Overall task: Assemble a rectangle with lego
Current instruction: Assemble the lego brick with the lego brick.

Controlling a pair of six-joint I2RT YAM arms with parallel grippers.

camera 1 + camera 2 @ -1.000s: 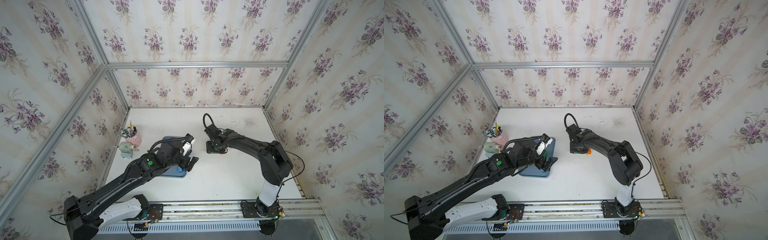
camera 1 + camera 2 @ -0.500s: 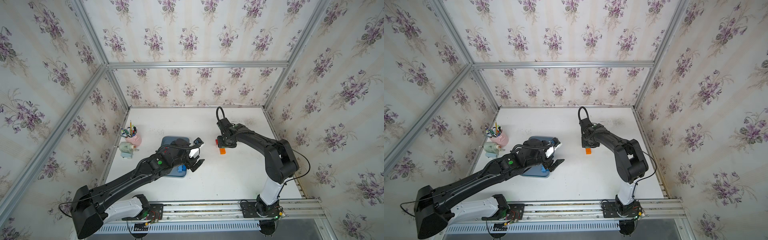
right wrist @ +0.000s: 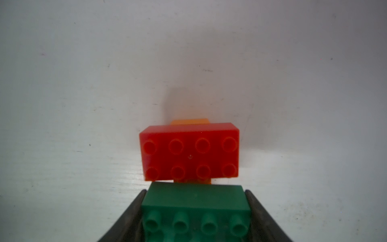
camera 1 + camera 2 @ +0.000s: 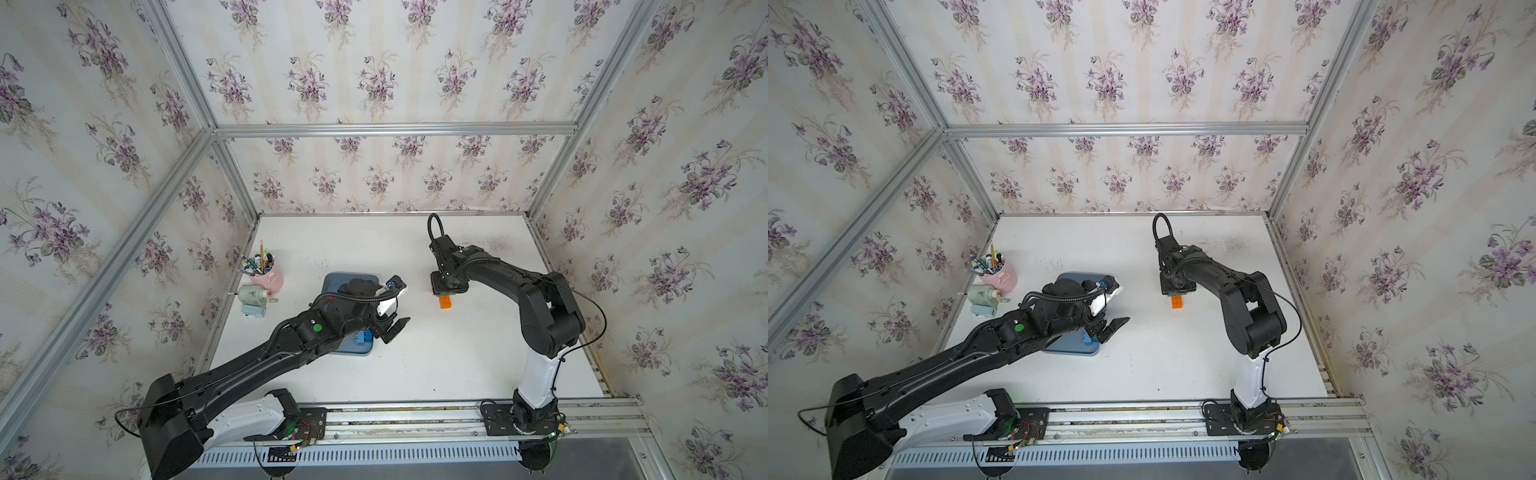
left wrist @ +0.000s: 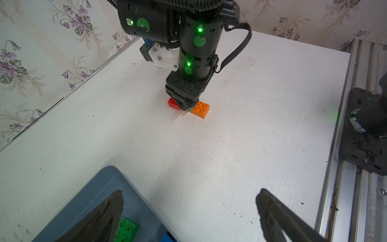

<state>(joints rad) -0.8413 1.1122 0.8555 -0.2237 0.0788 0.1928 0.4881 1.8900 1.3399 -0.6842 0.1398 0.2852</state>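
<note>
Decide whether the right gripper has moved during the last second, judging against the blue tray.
Yes. In both top views the right gripper, shut on a green brick, has shifted away from the blue tray, toward the robot's right.

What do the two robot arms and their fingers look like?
Both are mostly black, with a white link nearest the base: left arm, right arm. Round green stickers mark the joints; green lights glow on the right arm. A ribbed black hose runs along the left arm, a flat black cable along the right wrist. The fingers are dark, rough, tapering.
</note>
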